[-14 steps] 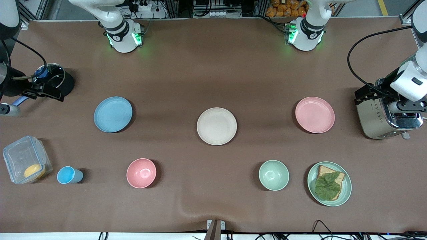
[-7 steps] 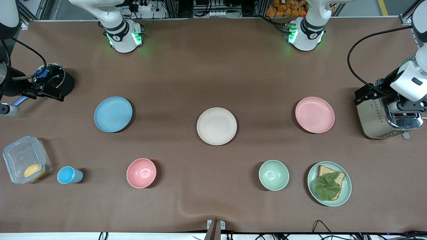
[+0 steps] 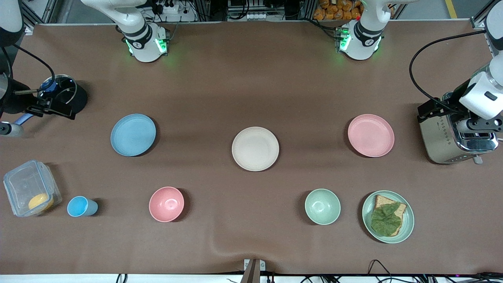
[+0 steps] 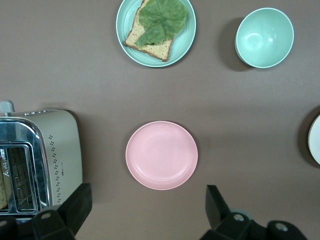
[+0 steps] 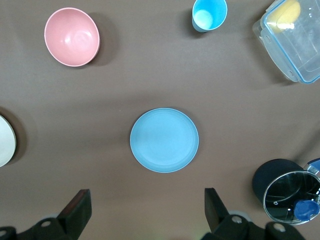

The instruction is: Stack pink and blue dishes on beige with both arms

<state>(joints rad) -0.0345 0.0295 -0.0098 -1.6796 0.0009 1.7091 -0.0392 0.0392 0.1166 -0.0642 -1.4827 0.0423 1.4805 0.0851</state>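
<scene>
- Nothing is stacked yet: the pink plate [image 3: 370, 135], blue plate [image 3: 133, 135] and beige plate [image 3: 255, 148] lie well apart in a row on the bench [image 3: 251, 78], beige in the middle.
- The left pincer [image 4: 145, 212] hangs high over the pink plate, fingers spread, holding nothing.
- The right pincer [image 5: 145, 212] hangs over the blue plate, likewise released.
- The step in hand looks like the approach (both arms at once). Next, each must descend and catch its plate's thin rim.

Toaster [image 3: 452, 137], green bowl [image 3: 322, 206], pink bowl [image 3: 166, 204], blue cup [image 3: 80, 206], possibly lidded pot [image 3: 65, 94]
</scene>
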